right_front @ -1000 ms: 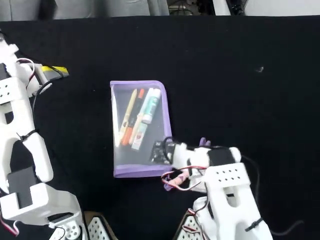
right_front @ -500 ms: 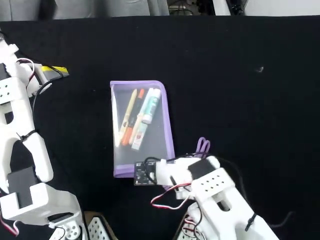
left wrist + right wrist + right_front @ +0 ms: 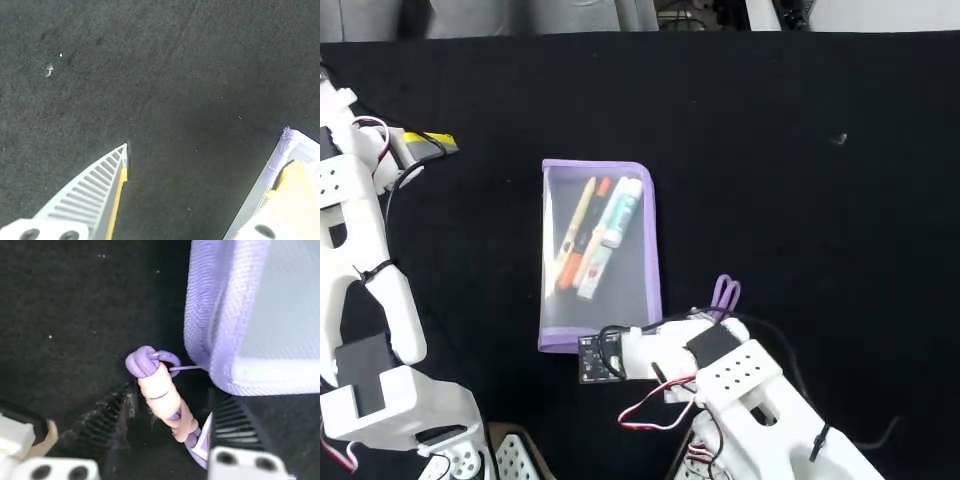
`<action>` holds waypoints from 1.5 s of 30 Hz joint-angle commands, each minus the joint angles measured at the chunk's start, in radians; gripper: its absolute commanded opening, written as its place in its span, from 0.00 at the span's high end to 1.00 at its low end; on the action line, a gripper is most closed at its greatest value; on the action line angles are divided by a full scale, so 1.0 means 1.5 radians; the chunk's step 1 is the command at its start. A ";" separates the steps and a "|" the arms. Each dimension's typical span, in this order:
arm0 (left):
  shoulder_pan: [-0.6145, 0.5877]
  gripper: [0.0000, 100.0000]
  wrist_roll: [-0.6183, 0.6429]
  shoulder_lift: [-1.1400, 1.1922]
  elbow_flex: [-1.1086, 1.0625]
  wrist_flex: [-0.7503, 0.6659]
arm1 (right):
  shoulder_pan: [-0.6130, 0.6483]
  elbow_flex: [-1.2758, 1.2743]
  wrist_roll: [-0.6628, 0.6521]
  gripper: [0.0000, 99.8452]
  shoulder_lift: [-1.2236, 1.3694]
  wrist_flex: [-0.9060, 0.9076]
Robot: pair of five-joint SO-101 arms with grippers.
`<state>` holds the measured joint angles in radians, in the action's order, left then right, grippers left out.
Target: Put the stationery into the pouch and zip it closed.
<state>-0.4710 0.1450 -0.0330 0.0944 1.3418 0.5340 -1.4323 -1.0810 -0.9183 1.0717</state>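
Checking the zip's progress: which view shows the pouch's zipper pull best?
The right wrist view: the zipper pull lies close up at the pouch corner, loop and pale charm plain. In the high view the right arm covers it; the left wrist view faces the table.

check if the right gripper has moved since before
Yes, the right gripper slid from the pouch's right edge along its near edge, toward the left arm.

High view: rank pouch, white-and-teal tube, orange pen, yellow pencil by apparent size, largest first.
1. pouch, by far the largest; the rest lie inside it.
2. white-and-teal tube, shorter than the pen and pencil but much thicker.
3. orange pen and yellow pencil: both long and thin, too alike to rank.
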 commanded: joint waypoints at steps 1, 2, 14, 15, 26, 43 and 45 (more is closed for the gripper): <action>-0.008 0.55 0.003 -0.008 0.003 -0.012 | 0.013 0.001 0.009 0.91 -0.014 -0.004; -0.008 0.55 0.003 -0.008 0.003 -0.012 | 0.013 0.001 0.010 0.94 -0.014 -0.003; -0.008 0.55 0.002 -0.008 0.003 -0.008 | 0.008 0.027 0.048 0.99 -0.019 0.008; -0.008 0.55 0.002 -0.008 0.003 -0.008 | 0.003 0.043 0.062 0.99 -0.019 0.009; -0.008 0.55 0.002 -0.008 0.003 -0.010 | -0.052 0.348 0.126 0.99 -0.019 0.161; -0.004 0.55 0.003 -0.008 0.002 -0.007 | -0.048 0.717 0.300 0.99 0.012 0.236; -0.004 0.55 0.003 -0.008 -0.001 -0.007 | -0.048 0.758 0.322 0.99 0.046 0.237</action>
<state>-0.4710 0.1450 -0.0330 0.0944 1.3418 0.4741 -0.4196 -0.6544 -0.8999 1.4262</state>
